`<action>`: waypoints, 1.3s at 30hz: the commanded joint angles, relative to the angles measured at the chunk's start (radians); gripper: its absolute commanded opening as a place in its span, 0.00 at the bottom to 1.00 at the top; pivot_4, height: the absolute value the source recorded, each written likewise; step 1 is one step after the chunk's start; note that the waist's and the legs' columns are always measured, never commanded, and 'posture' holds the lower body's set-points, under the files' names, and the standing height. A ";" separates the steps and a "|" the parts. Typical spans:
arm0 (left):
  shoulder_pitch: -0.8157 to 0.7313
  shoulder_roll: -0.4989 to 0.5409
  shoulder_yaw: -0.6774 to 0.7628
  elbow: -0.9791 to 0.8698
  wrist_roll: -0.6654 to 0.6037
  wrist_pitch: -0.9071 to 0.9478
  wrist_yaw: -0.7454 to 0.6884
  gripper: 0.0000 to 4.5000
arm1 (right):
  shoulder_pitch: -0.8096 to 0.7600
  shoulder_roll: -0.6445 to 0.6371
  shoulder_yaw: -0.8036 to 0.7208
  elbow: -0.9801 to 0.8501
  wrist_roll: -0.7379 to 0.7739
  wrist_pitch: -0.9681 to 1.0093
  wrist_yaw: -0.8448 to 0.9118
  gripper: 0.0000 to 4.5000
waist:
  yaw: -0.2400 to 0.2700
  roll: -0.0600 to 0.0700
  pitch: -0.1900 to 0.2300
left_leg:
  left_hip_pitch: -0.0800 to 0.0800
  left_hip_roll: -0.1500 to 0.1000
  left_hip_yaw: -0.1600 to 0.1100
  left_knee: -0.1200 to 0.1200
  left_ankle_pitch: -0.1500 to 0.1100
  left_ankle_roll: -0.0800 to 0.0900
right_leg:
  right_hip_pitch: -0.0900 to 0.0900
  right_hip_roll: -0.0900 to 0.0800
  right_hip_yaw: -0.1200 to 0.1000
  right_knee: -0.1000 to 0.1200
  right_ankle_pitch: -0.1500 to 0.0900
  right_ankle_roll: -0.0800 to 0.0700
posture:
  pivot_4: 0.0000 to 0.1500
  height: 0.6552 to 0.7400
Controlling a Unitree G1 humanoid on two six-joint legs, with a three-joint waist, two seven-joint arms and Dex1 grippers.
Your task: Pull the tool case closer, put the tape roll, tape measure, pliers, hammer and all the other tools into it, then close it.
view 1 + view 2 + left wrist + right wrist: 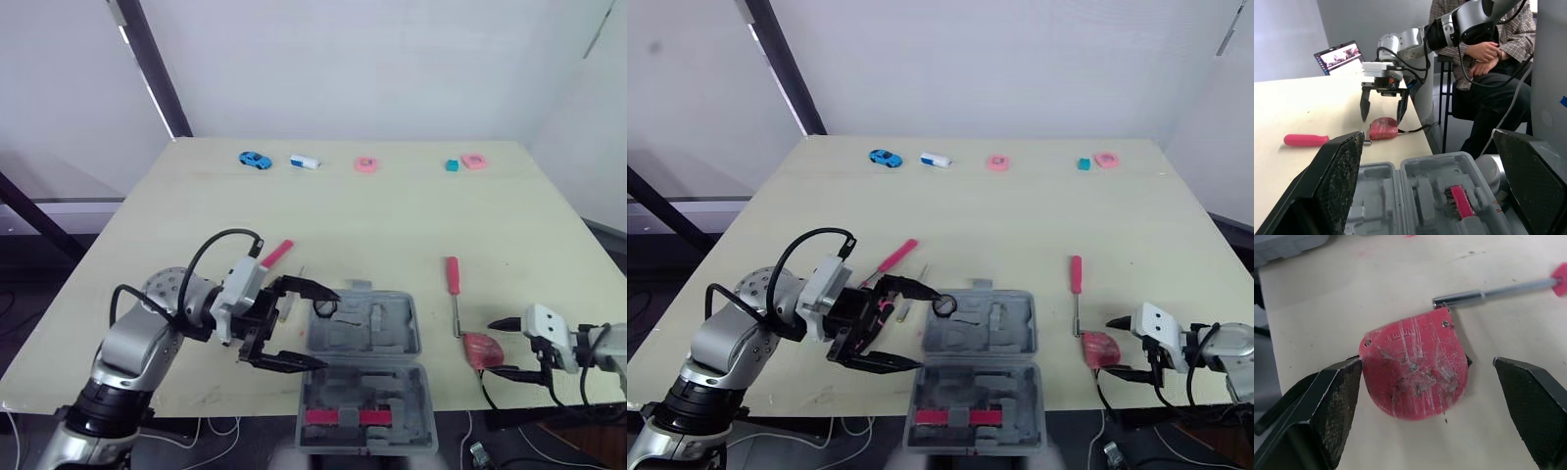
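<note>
The grey tool case (364,364) lies open at the table's front edge, with pink-red pieces (343,417) in its near half. My left gripper (306,327) is open at the case's left side, one finger over its back left corner. A small black ring (943,305) sits by that fingertip. A pink-handled tool (276,254) lies behind the gripper. To the case's right are a red-handled screwdriver (453,284) and the red tape measure (1413,369). My right gripper (498,347) is open, and its fingers straddle the tape measure.
Small toys line the table's far edge: a blue car (255,160), a white-and-blue piece (305,162), a pink ring (366,164), a teal cube (452,165) and a pink piece (474,161). A person (1484,49) sits beyond the table's right side, near a laptop (1342,55).
</note>
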 commanded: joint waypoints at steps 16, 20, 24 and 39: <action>-0.011 0.006 0.012 -0.032 -0.030 -0.002 0.005 1.00 | 0.011 0.018 -0.023 0.019 0.011 -0.056 -0.009 0.99 | 0.000 0.001 0.000 | 0.001 0.000 0.000 0.001 0.000 0.000 | 0.001 0.000 0.000 0.001 0.000 0.000 | 1.00 1.00; -0.018 0.006 0.010 -0.026 -0.032 -0.002 0.002 1.00 | 0.019 0.019 -0.022 0.021 0.008 -0.060 -0.014 0.99 | 0.000 0.001 0.000 | 0.001 0.000 0.001 0.001 0.000 0.000 | 0.001 0.000 0.001 0.001 0.000 0.000 | 1.00 1.00; -0.020 0.006 0.010 -0.025 -0.033 -0.001 0.003 1.00 | 0.035 0.026 -0.020 0.027 0.007 -0.058 -0.023 0.99 | 0.001 0.001 0.000 | 0.001 0.000 0.000 0.001 0.000 0.000 | 0.001 0.000 0.000 0.001 0.000 0.000 | 1.00 1.00; -0.028 0.004 0.007 -0.012 -0.029 -0.002 -0.003 1.00 | 0.049 0.029 -0.040 0.036 0.025 -0.076 -0.046 0.65 | 0.000 0.001 0.000 | 0.001 0.000 0.000 0.001 0.000 0.000 | 0.001 0.000 0.000 0.001 0.000 0.000 | 1.00 1.00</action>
